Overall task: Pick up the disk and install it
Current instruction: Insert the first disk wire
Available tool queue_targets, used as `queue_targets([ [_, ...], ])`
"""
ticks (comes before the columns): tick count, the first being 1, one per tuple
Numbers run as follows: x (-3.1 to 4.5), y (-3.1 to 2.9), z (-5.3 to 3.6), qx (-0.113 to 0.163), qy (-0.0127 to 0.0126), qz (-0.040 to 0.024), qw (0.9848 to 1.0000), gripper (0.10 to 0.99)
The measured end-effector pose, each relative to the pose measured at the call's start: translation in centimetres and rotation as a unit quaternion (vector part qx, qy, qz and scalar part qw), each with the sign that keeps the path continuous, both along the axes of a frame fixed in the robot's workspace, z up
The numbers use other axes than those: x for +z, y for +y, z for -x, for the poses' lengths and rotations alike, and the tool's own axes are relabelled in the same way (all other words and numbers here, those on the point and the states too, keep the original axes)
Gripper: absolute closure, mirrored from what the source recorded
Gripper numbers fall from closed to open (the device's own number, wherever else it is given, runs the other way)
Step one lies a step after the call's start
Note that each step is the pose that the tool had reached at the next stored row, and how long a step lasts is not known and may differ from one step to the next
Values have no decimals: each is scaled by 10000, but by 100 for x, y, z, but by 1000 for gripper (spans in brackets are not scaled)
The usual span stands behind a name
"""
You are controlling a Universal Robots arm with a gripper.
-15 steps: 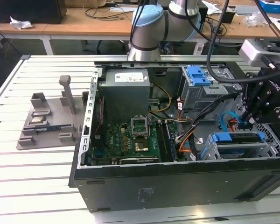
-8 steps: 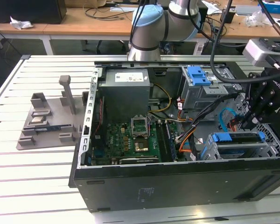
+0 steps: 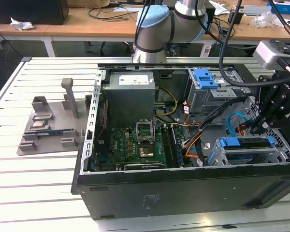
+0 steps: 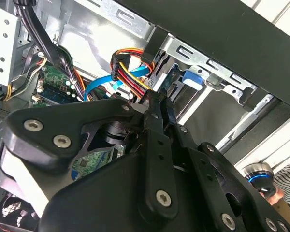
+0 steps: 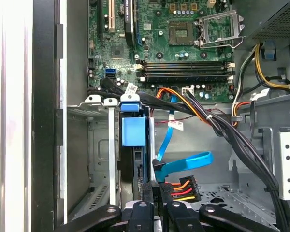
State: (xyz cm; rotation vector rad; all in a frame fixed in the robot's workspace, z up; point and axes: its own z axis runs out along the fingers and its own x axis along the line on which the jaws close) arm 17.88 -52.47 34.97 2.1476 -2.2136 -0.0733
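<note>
The disk (image 3: 246,144), a flat drive in a blue carrier, lies in the drive cage at the near corner of the open computer case, on the exterior view's right. In the first wrist view it stands edge-on in its slot, and its blue carrier tab (image 5: 134,130) faces the motherboard. The same blue tab (image 4: 192,79) shows past the fingertips in the second wrist view. My gripper (image 5: 157,189) hangs inside the case just beside the disk's rear end, with its fingers nearly together. Its tips sit close to a power plug (image 5: 181,186) with coloured wires and a blue data cable (image 5: 183,163). Something is pinched between them.
A thick black cable bundle (image 5: 222,128) runs across the case beside my gripper. An upper drive cage with a small blue latch (image 3: 205,77) stands behind, and a grey power supply (image 3: 130,94) and the motherboard (image 3: 135,142) lie further left. A grey fixture (image 3: 48,125) rests on the slatted table.
</note>
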Motion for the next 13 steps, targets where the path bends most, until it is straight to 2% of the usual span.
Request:
queue_targets([
  [5,-7,-110,-8,1,0,-7,10000,918],
  [7,-13,-136,-7,1,0,-12,10000,918],
  [13,-27,-140,-10,22,0,-13,10000,918],
])
